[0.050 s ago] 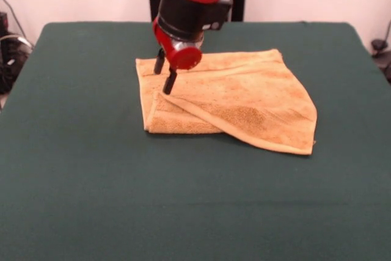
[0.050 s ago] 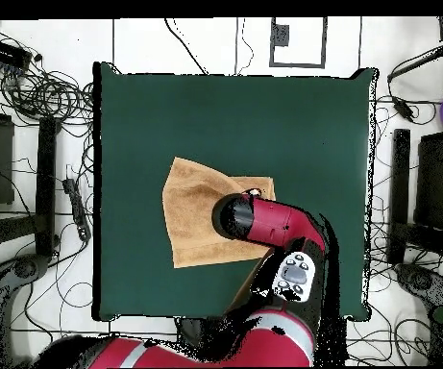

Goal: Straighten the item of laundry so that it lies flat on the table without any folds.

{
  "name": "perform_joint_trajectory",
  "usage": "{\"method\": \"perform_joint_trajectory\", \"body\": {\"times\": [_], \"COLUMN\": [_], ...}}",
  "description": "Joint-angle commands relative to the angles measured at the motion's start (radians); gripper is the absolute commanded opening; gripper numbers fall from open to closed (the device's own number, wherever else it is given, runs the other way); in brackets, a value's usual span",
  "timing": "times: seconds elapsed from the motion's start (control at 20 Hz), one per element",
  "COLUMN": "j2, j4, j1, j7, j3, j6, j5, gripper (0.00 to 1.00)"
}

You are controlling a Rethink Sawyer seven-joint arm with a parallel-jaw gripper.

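The item of laundry point(image 1: 244, 96) is a golden-tan towel lying a little beyond the middle of the dark green table point(image 1: 73, 169). It is doubled over: an upper layer slants across it, with a hemmed edge running from near the left side down to the front right corner. My gripper point(image 1: 163, 77) is at the towel's left part, pointing down and open. One black fingertip point(image 1: 167, 88) hangs above the cloth where the folded edge begins. In the overhead view the red arm point(image 2: 263, 226) covers the gripper and part of the towel point(image 2: 196, 216) on the table point(image 2: 292, 125).
Green tabletop surrounds the towel on every side. Off the table, the overhead view shows cables point(image 2: 33, 91) and dark equipment point(image 2: 441, 183) on the floor at both sides.
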Motion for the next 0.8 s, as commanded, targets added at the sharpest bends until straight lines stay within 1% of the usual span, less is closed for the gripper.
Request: {"method": "perform_joint_trajectory", "body": {"times": [0.05,0.25,0.5,0.8], "j2": [-0.049,-0.059,0.008,0.045], "j4": [0.079,0.072,0.064,0.068], "j1": [0.031,0.031,0.011,0.004], "j7": [0.094,0.086,0.116,0.145], "j3": [0.072,0.073,0.09,0.109], "j6": [0.075,0.09,-0.029,-0.088], "j5": [0.038,0.033,0.037,0.055], "gripper": [1.0,1.0,1.0,1.0]}}
